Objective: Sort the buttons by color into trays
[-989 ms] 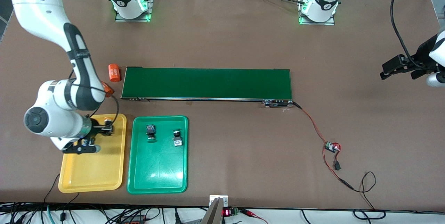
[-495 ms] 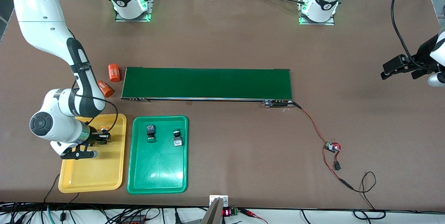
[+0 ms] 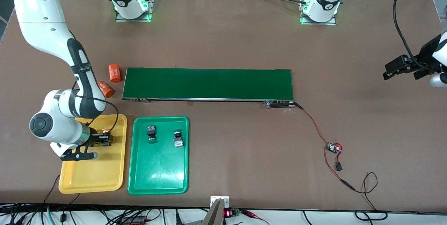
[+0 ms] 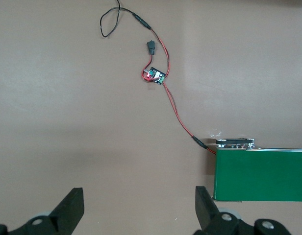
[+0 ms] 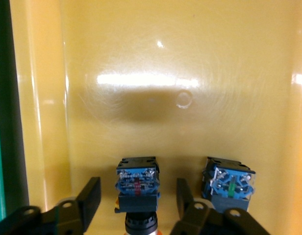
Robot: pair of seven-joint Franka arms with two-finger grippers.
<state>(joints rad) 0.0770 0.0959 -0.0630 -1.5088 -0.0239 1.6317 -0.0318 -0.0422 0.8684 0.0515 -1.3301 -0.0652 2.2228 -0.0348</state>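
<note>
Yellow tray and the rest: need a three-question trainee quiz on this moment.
1. True or false: the right tool is shut on a button in the yellow tray.
2. How many buttons lie in the green tray? A one, B two, C three.
3. Fill in: the left tool waits open over the bare ____.

Key
1. False: its fingers stand apart on either side of that button, with a gap on each side.
2. B.
3. Table.
</note>
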